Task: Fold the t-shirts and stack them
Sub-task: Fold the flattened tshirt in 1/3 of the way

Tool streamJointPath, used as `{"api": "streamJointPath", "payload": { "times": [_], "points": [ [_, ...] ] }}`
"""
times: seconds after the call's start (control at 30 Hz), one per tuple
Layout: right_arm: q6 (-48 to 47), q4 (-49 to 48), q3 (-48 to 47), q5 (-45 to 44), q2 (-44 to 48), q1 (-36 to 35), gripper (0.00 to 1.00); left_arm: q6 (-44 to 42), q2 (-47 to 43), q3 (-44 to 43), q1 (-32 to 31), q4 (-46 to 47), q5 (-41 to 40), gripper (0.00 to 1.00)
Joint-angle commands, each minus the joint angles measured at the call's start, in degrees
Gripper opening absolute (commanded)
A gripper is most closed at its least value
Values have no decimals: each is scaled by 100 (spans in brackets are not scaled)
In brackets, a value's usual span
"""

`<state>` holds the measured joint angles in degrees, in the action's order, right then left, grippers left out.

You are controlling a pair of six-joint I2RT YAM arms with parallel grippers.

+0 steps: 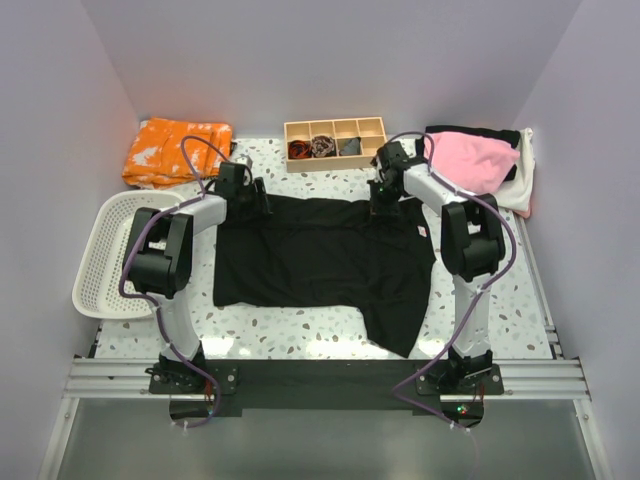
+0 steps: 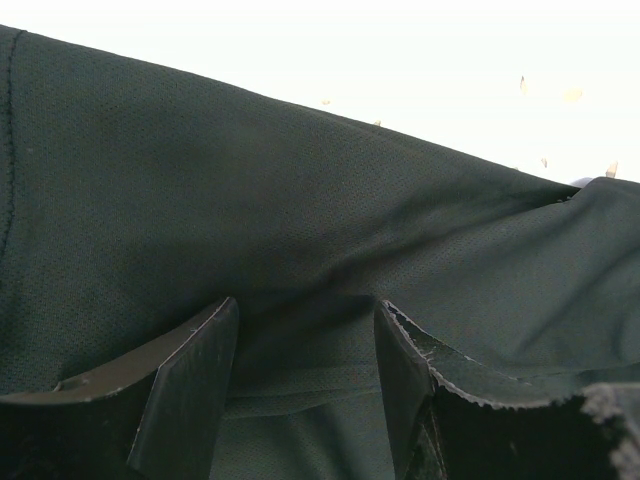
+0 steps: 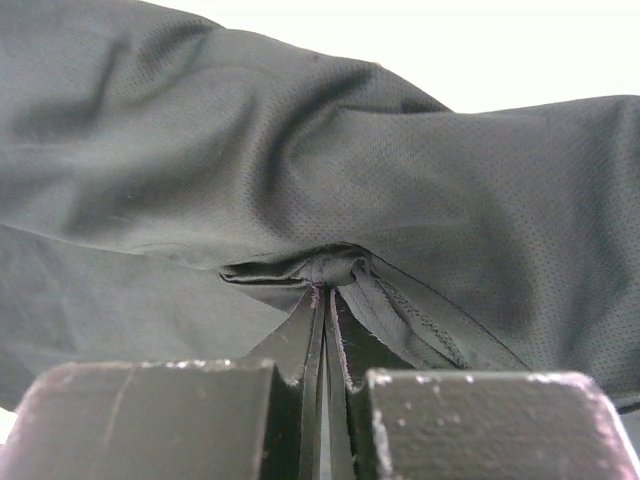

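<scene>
A large black t-shirt (image 1: 320, 255) lies spread on the table, with a small white label (image 1: 423, 232) near its right side. My left gripper (image 1: 245, 205) is down at the shirt's far left edge. It is open, its fingers standing apart over a low fold of the black cloth (image 2: 300, 180), gripper (image 2: 305, 305). My right gripper (image 1: 383, 205) is at the shirt's far right edge. It is shut on a pinched bunch of the black fabric (image 3: 400, 170), gripper (image 3: 325, 290). A pink t-shirt (image 1: 475, 160) lies at the back right on black and white ones.
An orange patterned cloth (image 1: 175, 150) lies at the back left. A wooden divided box (image 1: 335, 143) with small dark rolled pieces stands at the back middle. A white basket (image 1: 110, 255) sits at the left table edge. Purple walls enclose the table.
</scene>
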<state>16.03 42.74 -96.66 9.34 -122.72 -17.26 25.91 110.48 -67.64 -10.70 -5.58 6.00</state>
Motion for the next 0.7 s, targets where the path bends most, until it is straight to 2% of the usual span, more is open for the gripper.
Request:
{"api": "streamJointPath", "payload": {
  "times": [0.0,0.27,0.47,0.57,0.6,0.63,0.67],
  "points": [
    [-30,6,339,-12,485,-50,0,-104,18,-65,-37,57,-11,61],
    [321,-143,1456,-12,1548,-498,0,-69,70,-101,-38,14,-64,61],
    [638,-310,2115,594,1672,-902,0,-60,106,-83,-38,14,-46,61],
    [682,-302,2134,710,1637,-1008,0,-51,132,-92,-29,-4,-38,61],
    [656,-275,2117,596,1663,-999,5,-51,132,-101,-37,-4,-37,61],
    [647,-249,2073,238,1707,-999,17,-51,132,-92,-38,-21,-29,61],
    [612,-249,1933,52,1759,-999,46,-51,115,-83,-38,-4,-20,61]
  ]
}}
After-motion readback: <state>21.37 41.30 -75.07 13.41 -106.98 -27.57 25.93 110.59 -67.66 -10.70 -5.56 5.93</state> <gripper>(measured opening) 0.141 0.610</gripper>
